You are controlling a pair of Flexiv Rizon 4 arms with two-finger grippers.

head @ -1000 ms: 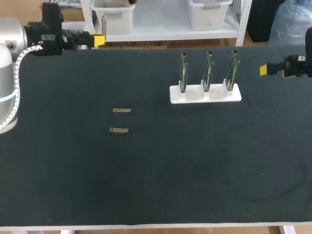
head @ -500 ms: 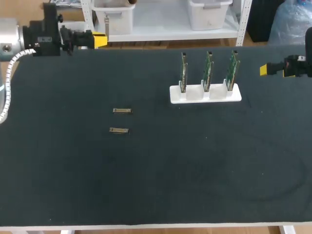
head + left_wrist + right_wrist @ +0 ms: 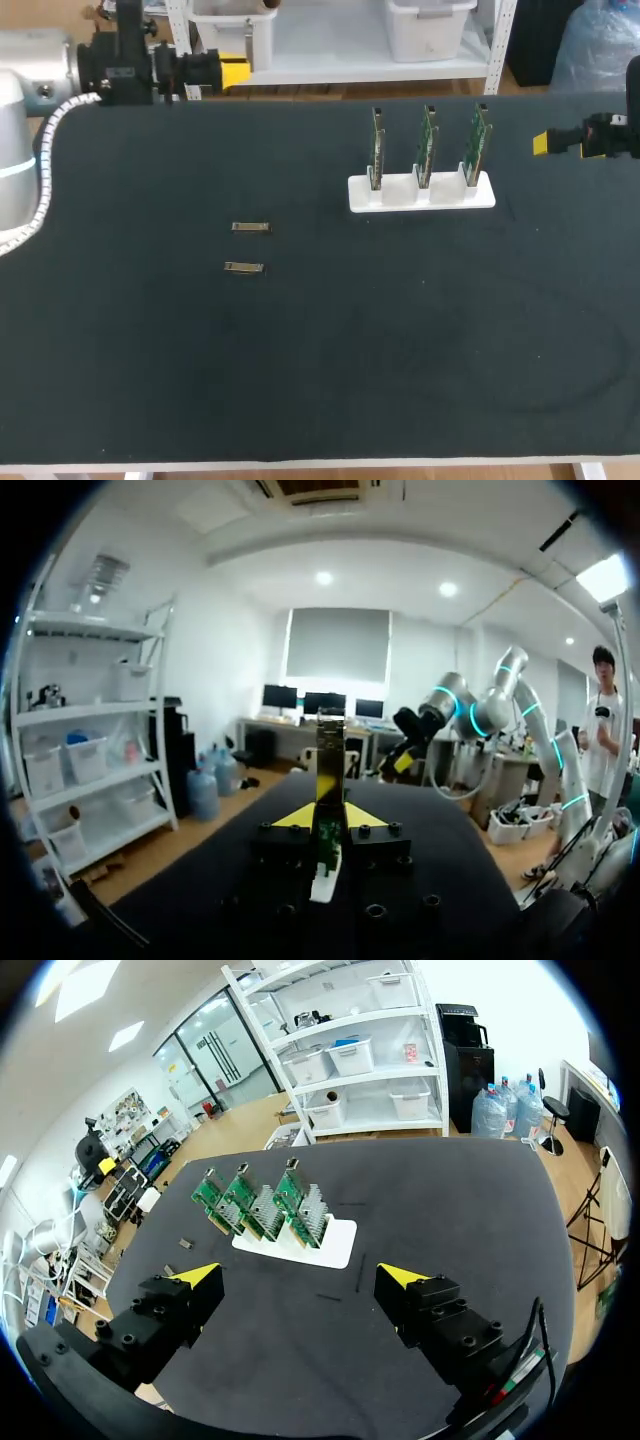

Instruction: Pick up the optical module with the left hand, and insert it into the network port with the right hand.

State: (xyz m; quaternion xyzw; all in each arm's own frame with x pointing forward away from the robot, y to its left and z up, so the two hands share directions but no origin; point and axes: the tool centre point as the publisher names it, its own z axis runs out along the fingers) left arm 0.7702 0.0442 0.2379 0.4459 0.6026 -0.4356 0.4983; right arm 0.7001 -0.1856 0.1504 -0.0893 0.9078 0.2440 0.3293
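On the surface (image 3: pixel 300 380) the optical modules (image 3: pixel 250 227) are left untouched, well apart from closed left fingers (image 3: pixel 232 72), just shifted sideways; right fingers (image 3: pixel 300 1277) are held open.

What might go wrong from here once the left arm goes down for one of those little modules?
The far module and the near module are small, flat and close together, so the left gripper may nudge one while grabbing the other, or slip off it. The boards stand thin and upright in the white holder; the right gripper might bump a neighbouring board while inserting.
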